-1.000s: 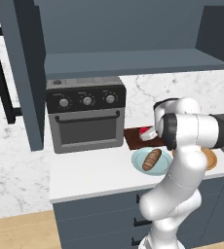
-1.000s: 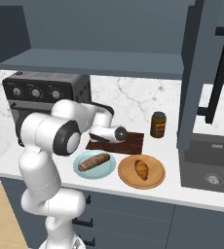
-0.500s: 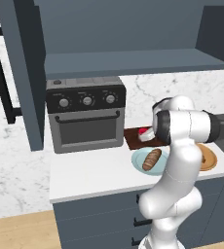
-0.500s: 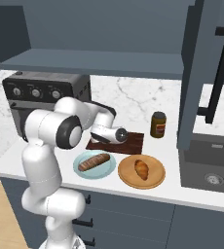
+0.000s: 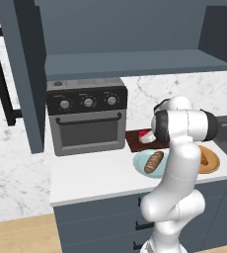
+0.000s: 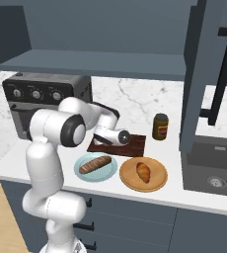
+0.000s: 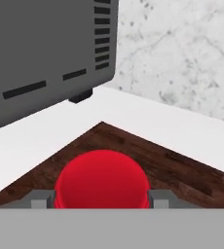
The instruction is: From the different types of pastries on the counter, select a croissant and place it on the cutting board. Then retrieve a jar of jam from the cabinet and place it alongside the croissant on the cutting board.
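End effector pinching the red jar over the cutting board.

In the hand view the end effector (image 7: 102, 198) has a grey finger pressed against each side of the red jar (image 7: 102, 181), which sits low over the dark wooden cutting board (image 7: 182, 168), near the board's corner by the toaster oven (image 7: 41, 53). From the right base view the cutting board (image 6: 135, 144) lies on the white bench (image 6: 194, 190) beside the toaster oven (image 6: 41, 96). In front of it are a pale blue plate (image 6: 83, 174) carrying a long loaf (image 6: 94, 164) and a round tan plate (image 6: 157, 183) carrying the croissant (image 6: 143, 172). A brown jar with a dark lid (image 6: 160, 127) stands on the bench just right of the board.
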